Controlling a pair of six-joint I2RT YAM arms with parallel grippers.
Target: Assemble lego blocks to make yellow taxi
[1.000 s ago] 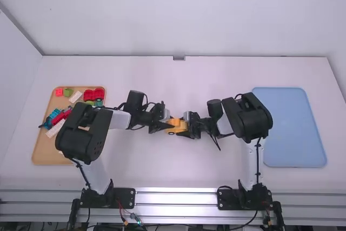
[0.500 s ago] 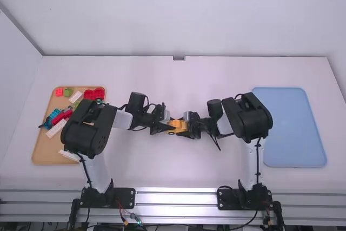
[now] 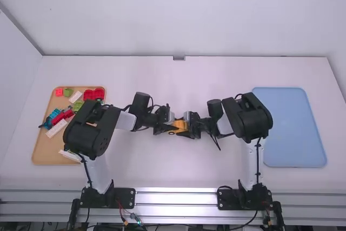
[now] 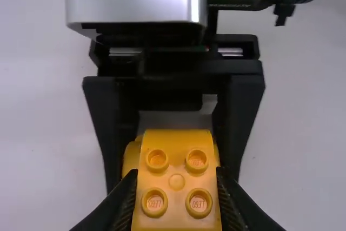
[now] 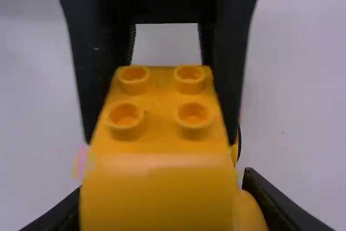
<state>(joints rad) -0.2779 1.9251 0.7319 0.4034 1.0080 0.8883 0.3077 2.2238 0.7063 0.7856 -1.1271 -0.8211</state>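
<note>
At the middle of the table my left gripper [image 3: 170, 127] and my right gripper [image 3: 189, 128] face each other at a yellow car-like piece [image 3: 180, 126]. In the left wrist view, a yellow block [image 4: 177, 183] with raised studs is clasped by my left gripper [image 4: 177, 174], one finger on each side; the right gripper's dark fingers stand behind it. In the right wrist view, my right gripper [image 5: 165, 182] is closed around the yellow piece [image 5: 157, 187], whose rounded lower part bulges at one side. The left gripper's fingers flank its studded top. The piece's underside is hidden.
An orange tray [image 3: 46, 152] at the left holds red, green, blue and white blocks, partly under the left arm. A blue tray [image 3: 294, 128] lies at the right, beyond the right arm's elbow.
My left gripper has shifted a little to the right, over more of the yellow piece, and its arm has shifted with it. The right arm has stayed where it was.
</note>
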